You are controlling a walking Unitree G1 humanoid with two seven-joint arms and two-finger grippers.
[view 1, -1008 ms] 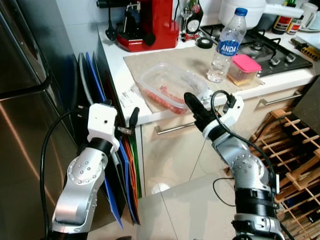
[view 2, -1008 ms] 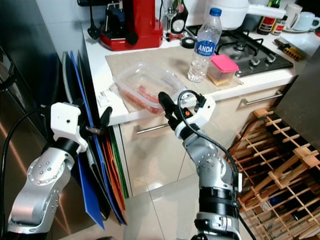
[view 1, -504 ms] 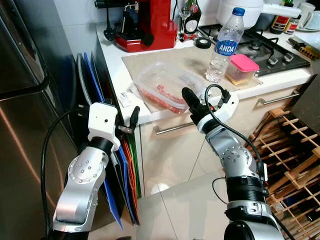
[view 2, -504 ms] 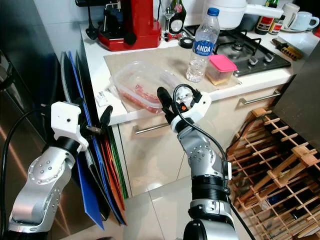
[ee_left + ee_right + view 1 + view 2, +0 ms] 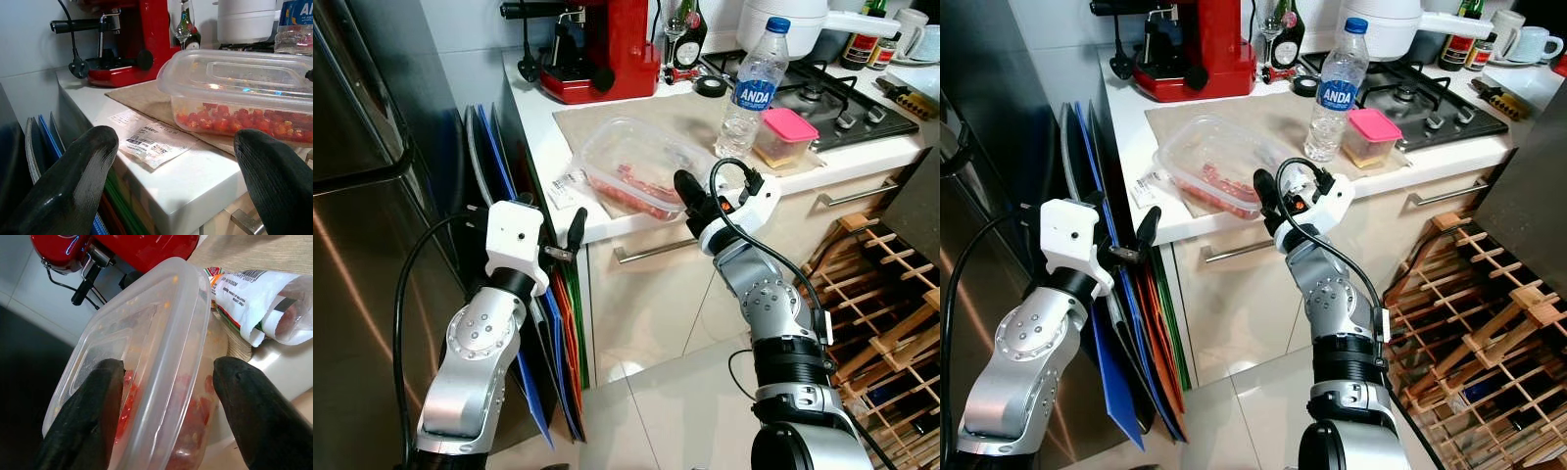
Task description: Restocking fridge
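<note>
Now my right claw (image 5: 690,192) has closed in on the tub (image 5: 634,167).
Spread fingers straddle its near corner on the worktop (image 5: 548,127); left claw (image 5: 570,235) spread, idle.

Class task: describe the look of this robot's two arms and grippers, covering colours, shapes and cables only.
Both arms are silver with rounded, dimpled joint housings. Each ends in a white boxy wrist block carrying two long black fingers: left gripper, right gripper. A black cable loops beside each arm, and the right forearm has a ribbed black collar.
</note>
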